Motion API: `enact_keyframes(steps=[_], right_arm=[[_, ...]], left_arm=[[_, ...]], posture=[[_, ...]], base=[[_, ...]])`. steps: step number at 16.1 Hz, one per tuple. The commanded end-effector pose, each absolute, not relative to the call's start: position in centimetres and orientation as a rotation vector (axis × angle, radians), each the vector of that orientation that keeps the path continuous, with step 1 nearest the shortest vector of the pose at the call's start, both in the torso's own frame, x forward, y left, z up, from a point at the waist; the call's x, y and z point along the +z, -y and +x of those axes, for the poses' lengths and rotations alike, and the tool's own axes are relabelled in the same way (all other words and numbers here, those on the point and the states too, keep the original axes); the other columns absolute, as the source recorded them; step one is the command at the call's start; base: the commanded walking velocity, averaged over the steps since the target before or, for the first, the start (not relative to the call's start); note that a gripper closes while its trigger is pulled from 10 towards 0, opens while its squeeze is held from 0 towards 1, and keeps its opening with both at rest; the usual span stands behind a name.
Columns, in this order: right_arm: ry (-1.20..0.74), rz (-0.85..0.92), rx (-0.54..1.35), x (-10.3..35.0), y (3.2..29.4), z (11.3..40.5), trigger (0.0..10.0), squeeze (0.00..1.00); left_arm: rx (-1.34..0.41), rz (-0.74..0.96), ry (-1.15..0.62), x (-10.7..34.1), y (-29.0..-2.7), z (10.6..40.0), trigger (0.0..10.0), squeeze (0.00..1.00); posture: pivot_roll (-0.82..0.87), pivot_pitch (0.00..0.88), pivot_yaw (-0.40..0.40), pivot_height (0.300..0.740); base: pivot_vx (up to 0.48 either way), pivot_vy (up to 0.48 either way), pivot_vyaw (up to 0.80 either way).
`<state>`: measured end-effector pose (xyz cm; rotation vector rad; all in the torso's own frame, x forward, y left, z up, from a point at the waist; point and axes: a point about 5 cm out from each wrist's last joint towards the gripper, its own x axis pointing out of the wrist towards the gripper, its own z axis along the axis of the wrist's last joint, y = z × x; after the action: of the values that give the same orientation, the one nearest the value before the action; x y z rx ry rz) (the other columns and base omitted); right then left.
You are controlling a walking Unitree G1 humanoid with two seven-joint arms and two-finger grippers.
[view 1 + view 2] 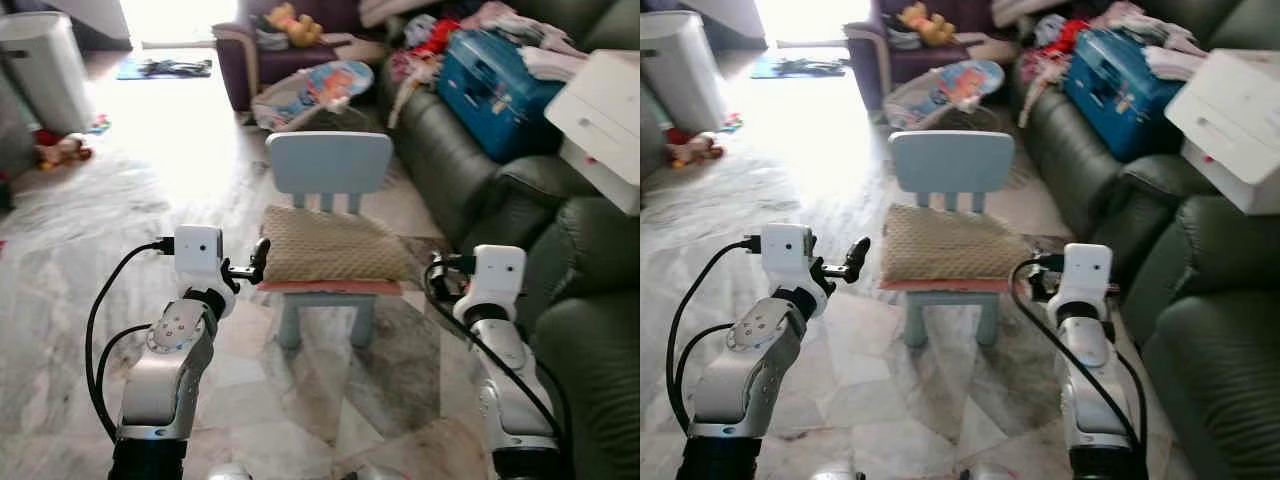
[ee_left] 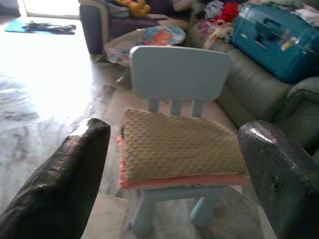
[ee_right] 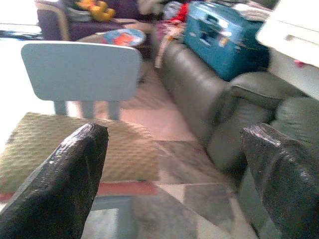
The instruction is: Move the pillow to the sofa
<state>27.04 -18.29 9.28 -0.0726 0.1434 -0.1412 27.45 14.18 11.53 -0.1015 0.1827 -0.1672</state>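
Left: our left gripper [image 1: 258, 263] hovers just beside the pillow's left edge, fingers [image 2: 65, 174] spread wide and grasping nothing. Centre: the pillow [image 1: 335, 246], tan and dimpled, lies flat on the seat of the small blue chair [image 1: 330, 165], resting on a pink layer that shows along its front edge. We judge its long axis to run side to side, across the seat and parallel to the chair back, with one long edge facing us; the right corner overhangs the seat slightly. Right: our right gripper [image 3: 174, 174] is raised near the pillow's right corner, fingers likewise released and holding nothing. Far right: the dark green sofa [image 1: 590, 350], the goal, with a blue suitcase [image 1: 495, 85] and a white box [image 1: 605, 125] on it.

Risks, as we judge them: a one-sided pinch could let the soft pillow droop and slide off; closing too low could catch the pink layer or tip the light chair; the crowded sofa leaves limited room for placement.
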Motion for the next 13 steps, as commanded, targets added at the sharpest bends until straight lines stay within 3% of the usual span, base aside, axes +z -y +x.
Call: enact_keyframes(steps=[1, 11, 13], right_arm=[[-0.128, -0.073, -0.136, 9.7, 18.3, 27.3, 10.0, 0.00], [-0.135, -0.076, -0.042, 9.6, 17.0, 27.0, 10.0, 0.00], [-0.131, -0.077, -0.040, 9.7, 16.7, 27.0, 10.0, 0.00]], left_arm=[[-0.163, -0.092, -0.184, 11.7, -14.3, 27.5, 10.0, 0.00], [-0.176, -0.085, -0.185, 11.8, -13.7, 27.7, 10.0, 0.00], [-0.116, -0.077, -0.173, 11.9, -13.9, 28.0, 10.0, 0.00]], posture=[[0.00, 0.000, -0.040, 0.740], [0.00, 0.000, -0.042, 0.740], [0.01, 0.000, -0.041, 0.740]], base=[[0.000, -0.259, 0.00], [0.000, -0.426, 0.00], [0.000, 0.000, 0.00]])
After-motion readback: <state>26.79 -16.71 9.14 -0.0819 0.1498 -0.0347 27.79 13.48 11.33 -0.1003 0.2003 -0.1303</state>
